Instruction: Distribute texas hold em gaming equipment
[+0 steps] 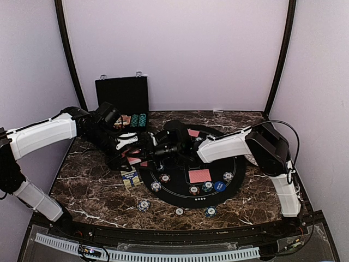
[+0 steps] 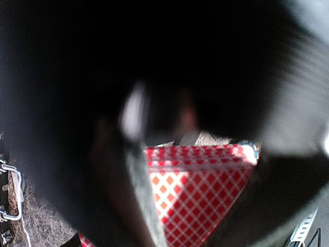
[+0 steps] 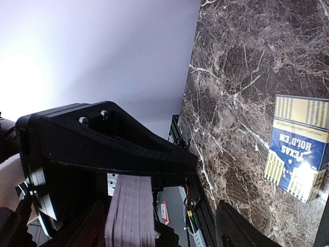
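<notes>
Above the marble table (image 1: 92, 180), grips a deck of red-backed cards (image 2: 205, 185), shut tight, in the left pincer (image 1: 136, 154). Spreads the right pincer (image 3: 164, 230) wide just before that deck, holding nothing. Expect light, slick, bendy cards; probably best pinched singly at an edge.

Top view is looking evenly lit and sharp. Left wrist cam is going nearly black and smeary, only red-backed cards (image 2: 200, 190) showing at 5 o'clock. Right wrist shot is blowing out white at 9 o'clock, Texas Hold'em box (image 3: 298, 146) glaring at 3 o'clock.
</notes>
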`<action>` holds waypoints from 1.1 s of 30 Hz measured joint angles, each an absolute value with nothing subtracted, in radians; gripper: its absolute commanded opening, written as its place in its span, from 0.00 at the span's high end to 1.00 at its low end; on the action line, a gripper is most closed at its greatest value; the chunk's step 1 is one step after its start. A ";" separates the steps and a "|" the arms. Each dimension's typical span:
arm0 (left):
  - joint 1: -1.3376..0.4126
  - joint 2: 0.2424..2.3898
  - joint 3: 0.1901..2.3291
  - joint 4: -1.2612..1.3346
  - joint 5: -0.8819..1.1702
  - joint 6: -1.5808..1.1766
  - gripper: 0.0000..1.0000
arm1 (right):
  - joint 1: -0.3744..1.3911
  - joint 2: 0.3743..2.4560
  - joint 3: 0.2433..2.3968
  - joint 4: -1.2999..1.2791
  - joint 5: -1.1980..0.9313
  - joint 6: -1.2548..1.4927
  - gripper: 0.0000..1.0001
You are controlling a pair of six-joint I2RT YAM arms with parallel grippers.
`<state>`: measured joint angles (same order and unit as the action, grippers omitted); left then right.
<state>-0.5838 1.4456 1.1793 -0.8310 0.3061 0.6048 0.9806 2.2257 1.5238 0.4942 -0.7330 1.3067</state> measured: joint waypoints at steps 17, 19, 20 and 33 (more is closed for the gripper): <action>-0.589 1.454 1.179 -0.840 0.294 0.605 1.00 | 0.936 2.147 1.386 0.515 -0.733 1.269 0.42; -0.589 1.454 1.179 -0.840 0.295 0.605 1.00 | 0.932 2.134 1.373 0.514 -0.732 1.265 0.44; -0.589 1.454 1.179 -0.841 0.295 0.605 1.00 | 0.931 2.128 1.368 0.513 -0.732 1.262 0.45; -0.589 1.454 1.179 -0.839 0.295 0.606 1.00 | 0.926 2.049 1.339 0.471 -0.729 1.258 0.60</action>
<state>-0.5892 1.4540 1.1793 -0.8394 0.2947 0.6056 0.9264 2.0491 1.3392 0.4713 -0.7288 1.2583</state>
